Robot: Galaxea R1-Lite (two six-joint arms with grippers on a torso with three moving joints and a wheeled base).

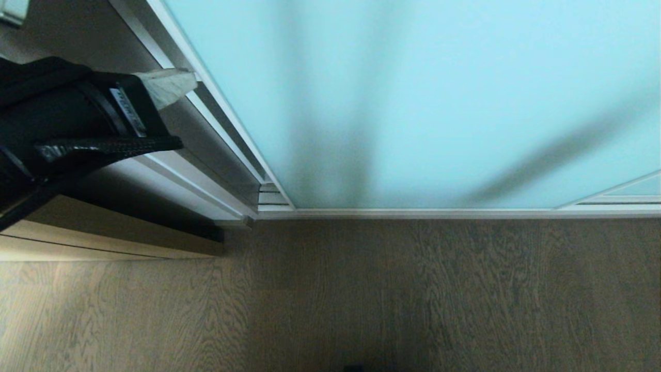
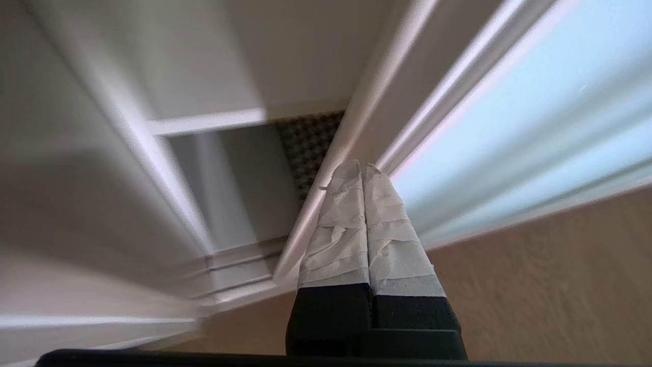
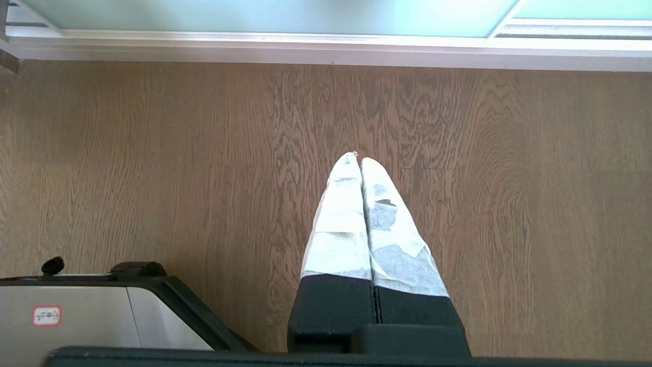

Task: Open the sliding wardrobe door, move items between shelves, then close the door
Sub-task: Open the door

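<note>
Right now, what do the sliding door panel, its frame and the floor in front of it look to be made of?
The sliding wardrobe door looks like frosted pale blue-green glass: matt, passing only soft shadows. Its frame seems thin silver-white metal, smooth with a faint sheen, though painted plastic is possible. The floor reads as grey-brown wood-grain boards, perhaps laminate: flat, matt, with printed-looking grain.

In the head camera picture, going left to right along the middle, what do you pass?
Left arm and its left gripper, jaws shut, at the door's edge → silver-white frame edge of the door → frosted blue-green sliding wardrobe door → corner of a second glass panel at the far right.
</note>
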